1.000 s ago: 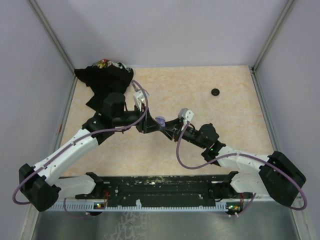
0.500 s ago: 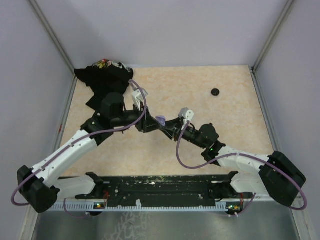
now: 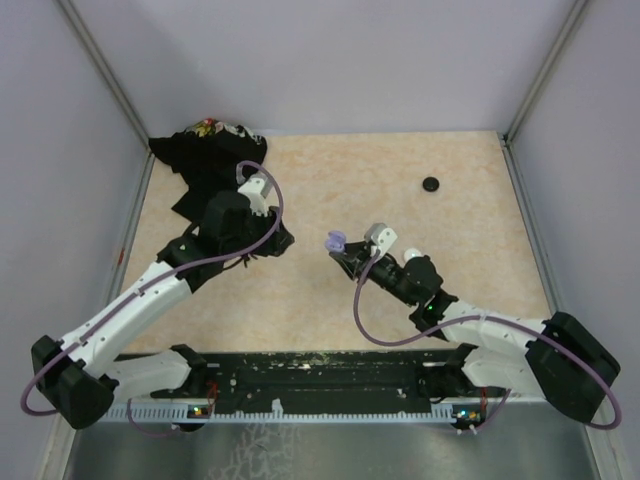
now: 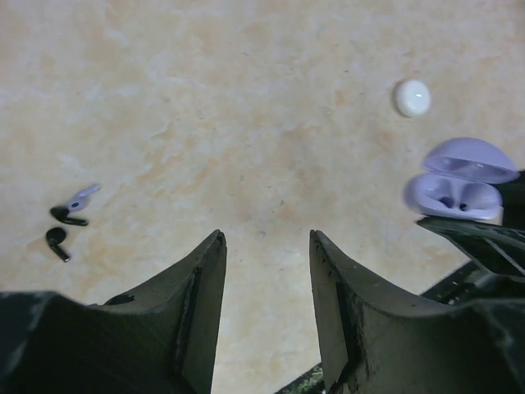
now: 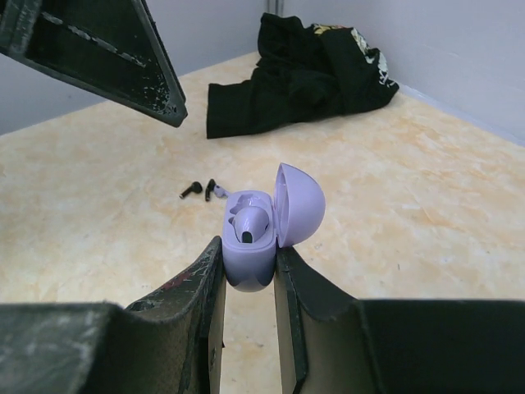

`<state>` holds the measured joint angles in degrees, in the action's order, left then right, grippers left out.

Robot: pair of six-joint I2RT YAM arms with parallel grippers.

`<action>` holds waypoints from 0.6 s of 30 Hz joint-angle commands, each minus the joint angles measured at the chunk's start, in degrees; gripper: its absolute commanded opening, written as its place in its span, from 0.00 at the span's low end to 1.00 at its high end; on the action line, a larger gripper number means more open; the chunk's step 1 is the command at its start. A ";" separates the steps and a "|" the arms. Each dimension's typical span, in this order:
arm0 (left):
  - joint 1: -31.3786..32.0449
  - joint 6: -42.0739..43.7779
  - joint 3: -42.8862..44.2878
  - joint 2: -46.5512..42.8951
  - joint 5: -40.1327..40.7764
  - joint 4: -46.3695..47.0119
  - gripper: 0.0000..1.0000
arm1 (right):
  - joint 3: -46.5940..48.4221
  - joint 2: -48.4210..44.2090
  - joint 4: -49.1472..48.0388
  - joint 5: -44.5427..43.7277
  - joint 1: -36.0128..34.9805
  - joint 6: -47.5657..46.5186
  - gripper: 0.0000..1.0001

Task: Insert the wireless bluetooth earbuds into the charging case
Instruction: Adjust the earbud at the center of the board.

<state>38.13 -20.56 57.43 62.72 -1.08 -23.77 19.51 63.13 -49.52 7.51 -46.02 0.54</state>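
Lavender case, lid up, is now pinched by my right hand alone above mid-tabletop. A second ago both hands met there; my left hand has since backed off toward the left edge, fingers spread and empty. I judge one delivery done: what looks like a seated bud fills one socket. Three more lie loose left of the table's middle, two dark buds and one loose lavender bud. Otherwise: one white disc, one black disc near the far edge, one cloth
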 commanded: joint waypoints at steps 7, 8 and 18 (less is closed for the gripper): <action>-5.81 -0.29 -1.37 9.77 10.97 -0.89 0.52 | -1.92 -2.50 -1.33 -4.96 -0.21 -3.31 0.00; -6.54 -0.42 -1.37 11.17 10.55 -0.19 0.52 | -2.05 -2.47 -1.30 -5.27 -0.22 -3.51 0.00; -12.06 0.73 4.32 29.89 8.50 3.87 0.51 | -2.05 -0.77 -1.27 -6.16 -0.21 -4.54 0.00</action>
<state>27.16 -20.69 57.87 87.26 7.99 -21.91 17.26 62.17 -48.21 2.33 -46.02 -3.03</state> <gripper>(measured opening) 0.511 0.256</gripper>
